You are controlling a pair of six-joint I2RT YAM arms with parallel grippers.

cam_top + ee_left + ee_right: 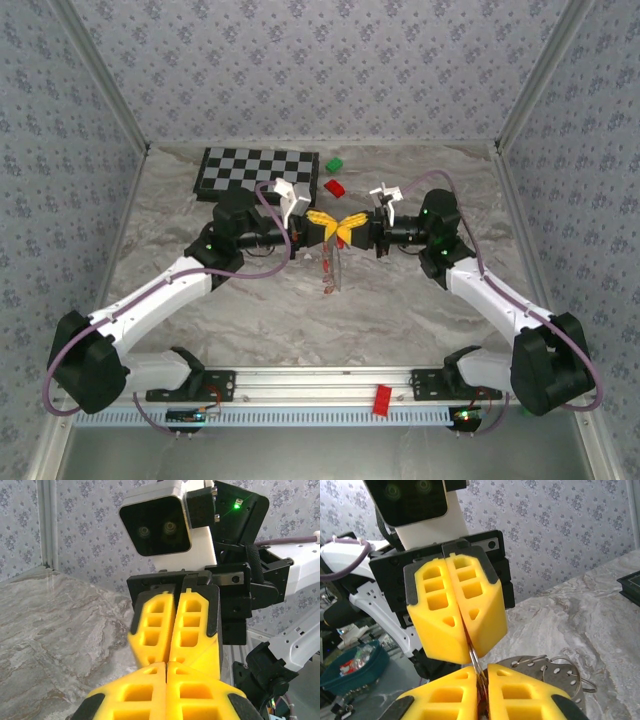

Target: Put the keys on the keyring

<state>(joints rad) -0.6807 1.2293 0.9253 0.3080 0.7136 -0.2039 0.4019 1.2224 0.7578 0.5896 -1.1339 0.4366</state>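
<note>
Grey-patterned walls enclose a marbled table [200,300], and the work is held above its middle. On the left, the left gripper [324,226] is seen clenched, and a thin metal sliver [473,655] is pinched at its tips. Below the meeting point the keyring [333,262] hangs, with red keys [328,288] bunched on or against it. To the right, the right gripper [351,229] is clamped on the same sliver. Threading is judged under way, but how many keys are on cannot be told.
</note>
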